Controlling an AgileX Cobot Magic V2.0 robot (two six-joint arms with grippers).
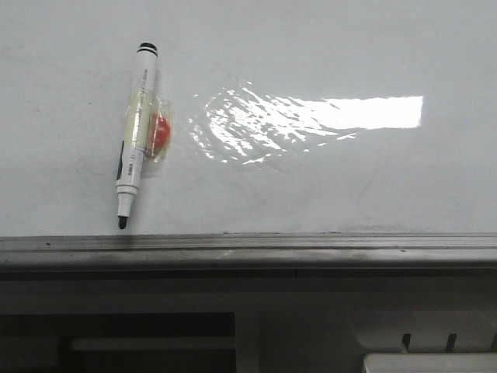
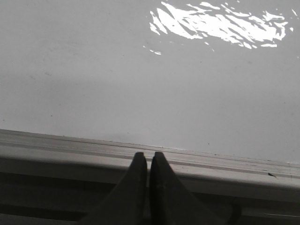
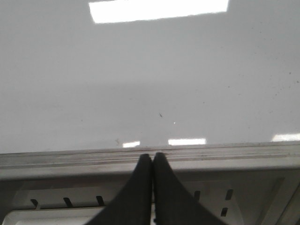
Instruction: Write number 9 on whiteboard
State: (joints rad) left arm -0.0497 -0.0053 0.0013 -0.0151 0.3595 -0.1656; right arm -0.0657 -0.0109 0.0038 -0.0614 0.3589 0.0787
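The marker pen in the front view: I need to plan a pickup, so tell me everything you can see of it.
The marker pen lies flat on the whiteboard, toward its left side, nearly upright in the picture and slightly tilted. Its barrel is white, seemingly plastic, with a black band at the far end and a dark printed patch lower down. It is uncapped: the bare black tip points at the grey edge rail, just short of it. Clear tape wraps the middle, binding a small red piece to its right side. No pincer touches it.

Grey-white moulded plastic furniture (image 1: 311, 318) fills the bottom of the front view, with dark slots (image 1: 427, 340) at lower right and shadowed recesses at lower left.
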